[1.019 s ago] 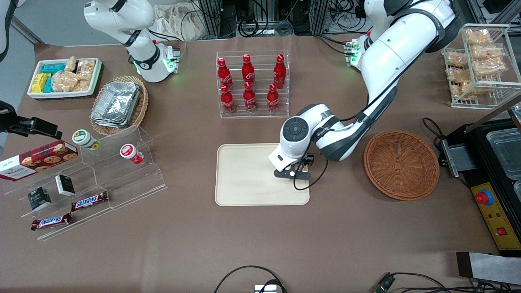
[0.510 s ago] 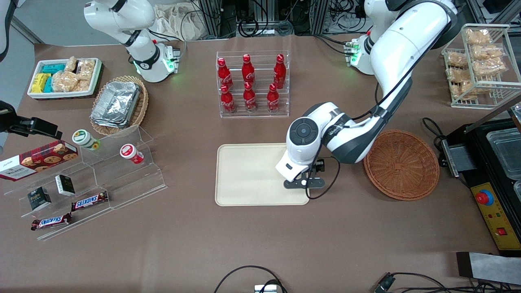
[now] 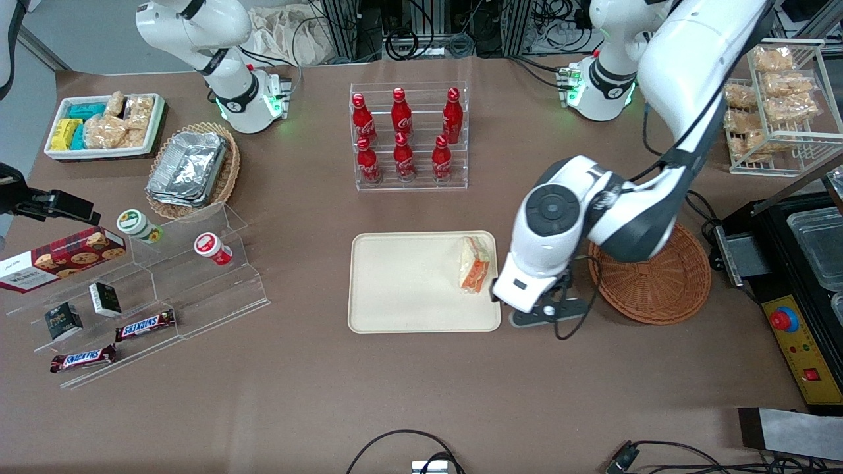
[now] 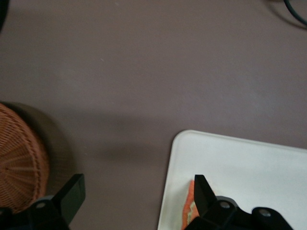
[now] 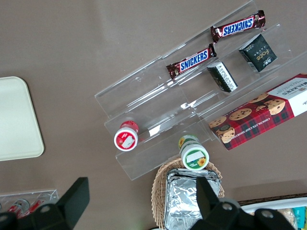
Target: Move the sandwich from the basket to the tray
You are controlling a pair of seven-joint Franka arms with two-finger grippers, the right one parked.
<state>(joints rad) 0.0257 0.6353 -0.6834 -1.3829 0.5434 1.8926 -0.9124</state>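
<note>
Sandwich (image 3: 475, 264) count is one, lying flat on the cream tray (image 3: 402, 283) at the edge nearest the round wicker basket (image 3: 658, 283). Left gripper (image 4: 134, 201) hangs over bare counter (image 3: 421, 395) between tray and basket, fingers (image 4: 72, 194) spread wide, gripping nothing. Six cola bottles (image 3: 403, 135) in their rack

Woven wicker basket (image 3: 658, 276), matt cream tray (image 3: 402, 283), clear-wrapped sandwich (image 3: 475, 264), gripper (image 3: 545, 315) above table
</note>
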